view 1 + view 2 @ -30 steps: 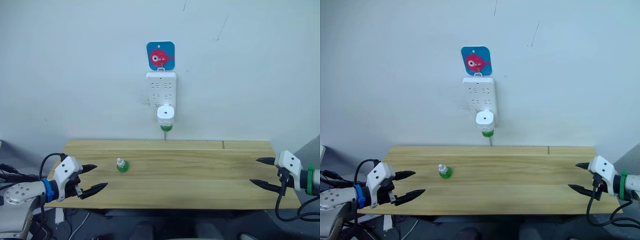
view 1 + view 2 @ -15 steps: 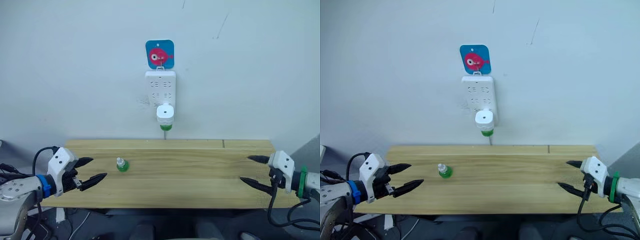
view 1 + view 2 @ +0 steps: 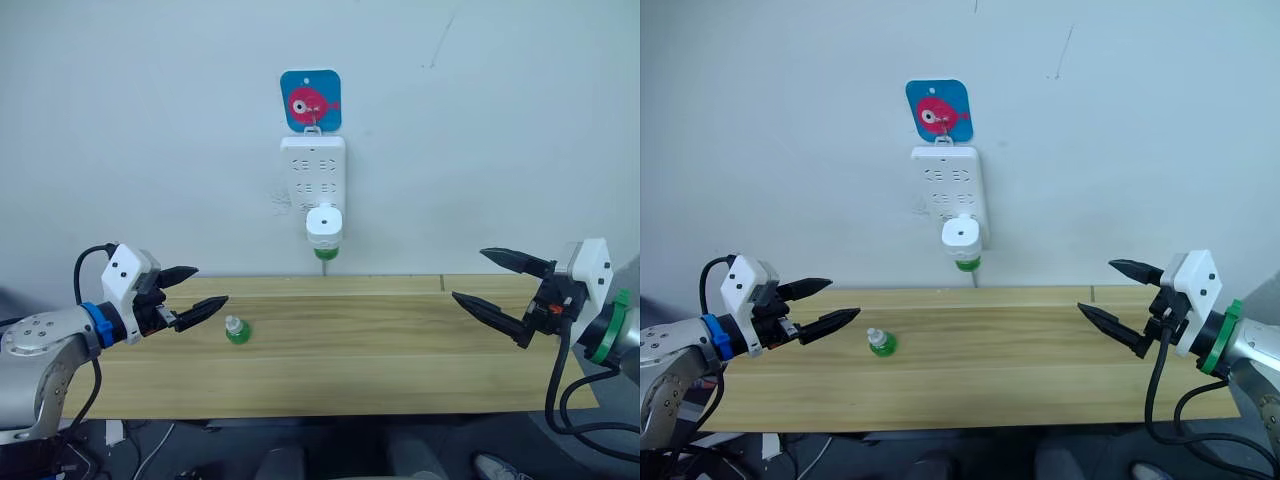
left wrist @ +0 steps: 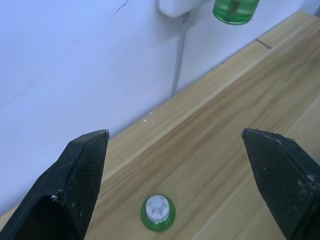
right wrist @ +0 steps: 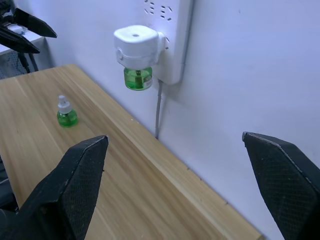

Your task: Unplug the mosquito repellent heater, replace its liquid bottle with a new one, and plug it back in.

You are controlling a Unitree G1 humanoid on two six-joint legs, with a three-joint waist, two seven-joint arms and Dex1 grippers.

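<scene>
The white mosquito repellent heater (image 3: 323, 222) is plugged into the bottom of a white power strip (image 3: 312, 178) on the wall, with a green liquid bottle (image 3: 324, 252) hanging under it. A second small green bottle (image 3: 236, 331) with a white cap stands upright on the wooden table (image 3: 380, 360), left of centre. My left gripper (image 3: 208, 285) hovers open just left of that bottle, pointing toward it. My right gripper (image 3: 469, 274) hangs open above the table's right part, well to the right of the heater (image 5: 135, 42) and apart from it.
A blue sticker with a pink fish (image 3: 310, 101) hangs above the power strip. The strip's cable (image 5: 158, 112) runs down the wall behind the table. The table's back edge meets the white wall.
Both grippers have risen and swung inward over the table. The left one is nearer the standing bottle, the right one higher and further left. Bottle and heater have not moved.
</scene>
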